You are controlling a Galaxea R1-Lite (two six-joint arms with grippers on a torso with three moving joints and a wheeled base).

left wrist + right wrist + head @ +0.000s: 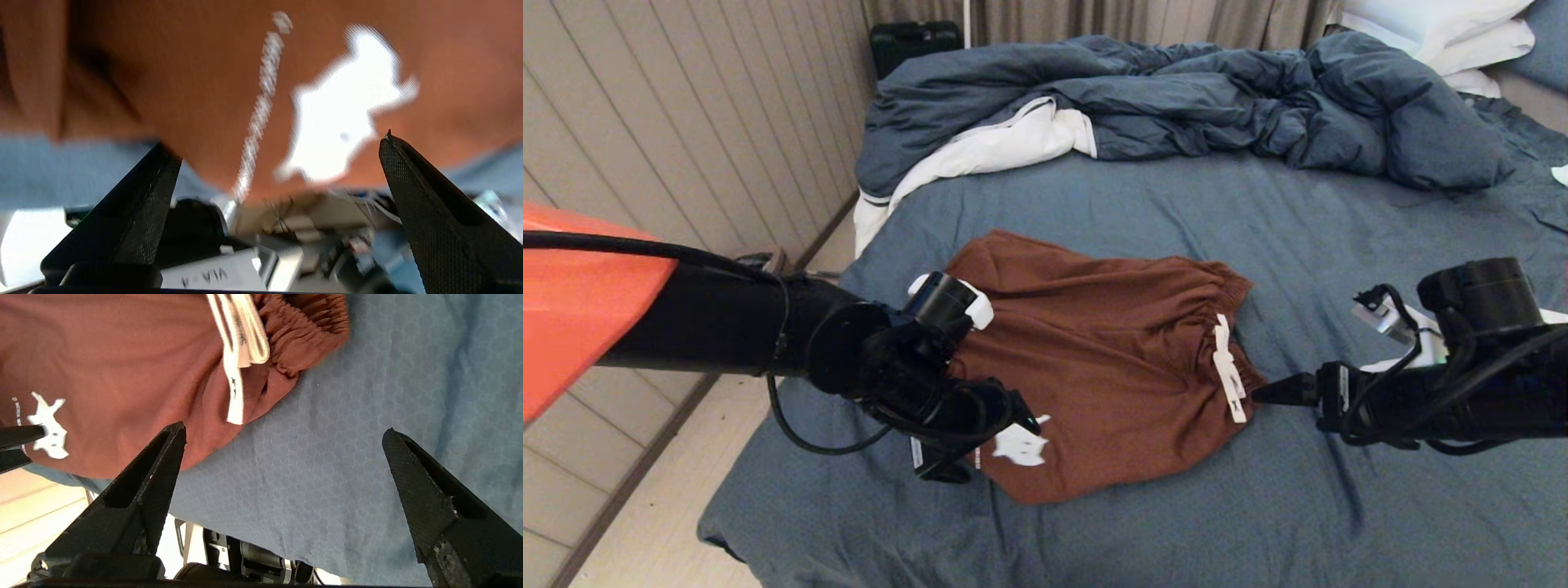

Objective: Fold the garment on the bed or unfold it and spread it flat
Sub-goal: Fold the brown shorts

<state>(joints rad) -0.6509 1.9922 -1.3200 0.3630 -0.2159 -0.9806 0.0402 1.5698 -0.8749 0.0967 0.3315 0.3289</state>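
Note:
The rust-brown shorts (1111, 359) lie spread on the slate-blue bed (1339, 269), waistband to the right with the white drawstring (1227, 367) hanging over it. The white print (1019, 445) sits at the near left hem. My left gripper (1013, 418) hovers open at that hem; the left wrist view shows its fingers wide apart with the shorts (196, 81) and print (347, 110) just beyond them. My right gripper (1267, 391) is open beside the waistband's near corner, over bare sheet, with the shorts (102, 375) and drawstring (237, 355) just ahead of one finger.
A bunched blue duvet (1176, 106) with white lining fills the far side of the bed, white pillows (1445, 33) at the far right. The panelled wall and floor (654, 506) run along the bed's left edge. A dark case (913, 41) stands by the curtain.

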